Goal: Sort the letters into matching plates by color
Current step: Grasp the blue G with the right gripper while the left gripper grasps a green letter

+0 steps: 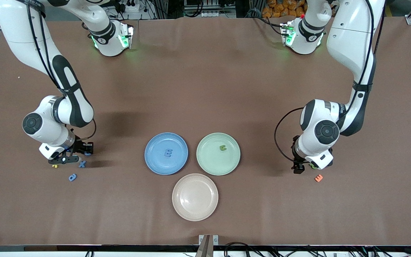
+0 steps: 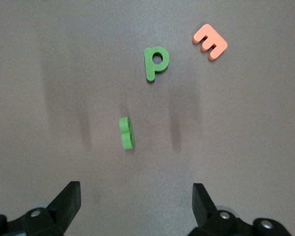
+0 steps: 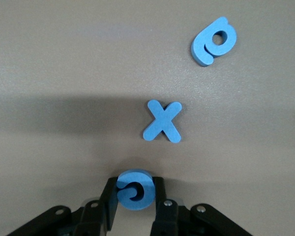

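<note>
My right gripper (image 3: 134,189) is shut on a round blue letter (image 3: 135,191) down at the table, toward the right arm's end (image 1: 85,150). Beside it lie a blue X (image 3: 162,121) (image 1: 81,164) and a blue "a" (image 3: 214,41) (image 1: 72,177). The blue plate (image 1: 156,161) holds a blue E (image 1: 168,153). The green plate (image 1: 211,162) holds one green letter (image 1: 222,147). My left gripper (image 2: 136,189) hangs open over bare table by a green P (image 2: 156,63) and a green letter standing on edge (image 2: 127,133).
An orange E (image 2: 210,42) (image 1: 319,177) lies beside the green letters. A small yellow letter (image 1: 54,166) sits by the right gripper. A beige-pink plate (image 1: 195,197) with nothing in it sits nearer the front camera than the other two plates.
</note>
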You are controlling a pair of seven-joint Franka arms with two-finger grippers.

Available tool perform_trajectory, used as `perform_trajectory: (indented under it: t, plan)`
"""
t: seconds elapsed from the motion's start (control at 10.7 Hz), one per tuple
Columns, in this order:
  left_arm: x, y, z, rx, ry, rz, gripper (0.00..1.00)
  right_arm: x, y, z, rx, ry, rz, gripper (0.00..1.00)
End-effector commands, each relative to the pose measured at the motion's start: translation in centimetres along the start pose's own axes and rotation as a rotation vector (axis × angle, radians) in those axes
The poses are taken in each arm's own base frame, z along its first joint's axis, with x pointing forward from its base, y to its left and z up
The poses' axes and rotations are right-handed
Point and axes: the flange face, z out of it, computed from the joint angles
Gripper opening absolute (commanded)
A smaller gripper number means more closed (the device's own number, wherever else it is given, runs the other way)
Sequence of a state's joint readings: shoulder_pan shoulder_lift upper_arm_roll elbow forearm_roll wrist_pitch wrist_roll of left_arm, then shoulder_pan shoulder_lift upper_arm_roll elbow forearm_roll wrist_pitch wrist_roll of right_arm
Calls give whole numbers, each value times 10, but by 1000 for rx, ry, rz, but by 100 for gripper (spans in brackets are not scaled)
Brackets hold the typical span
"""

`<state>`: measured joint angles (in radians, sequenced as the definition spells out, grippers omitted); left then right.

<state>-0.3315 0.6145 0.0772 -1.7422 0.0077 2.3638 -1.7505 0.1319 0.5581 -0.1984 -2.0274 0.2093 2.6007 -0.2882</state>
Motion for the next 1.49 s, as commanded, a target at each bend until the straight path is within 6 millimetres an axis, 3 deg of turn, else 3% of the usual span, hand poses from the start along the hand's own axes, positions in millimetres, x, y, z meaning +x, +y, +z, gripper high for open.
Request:
perform_trajectory:
  t: [0.0, 0.28, 0.56, 0.84, 1.02, 1.3, 1.4]
  plan:
    - [12, 0, 8, 19, 9, -22, 100, -3, 4, 3, 5, 1, -21, 12]
    - [30, 2, 18, 28, 35, 45, 100, 10, -15, -16, 28, 15, -29, 11]
    - [40, 1, 27, 45, 32, 131, 100, 36, -69, -52, 83, 2, 11, 13]
    - [40, 0, 35, 52, 24, 159, 100, 55, -146, -79, 130, 31, 11, 13]
    - [43, -1, 43, 58, 26, 158, 100, 55, -201, -86, 191, 43, -6, 14]
    - [46, 0, 46, 52, 25, 156, 100, 47, -268, -86, 235, 35, -39, 14]
    - [46, 0, 48, 49, 25, 156, 100, 42, -290, -74, 232, 23, -41, 14]
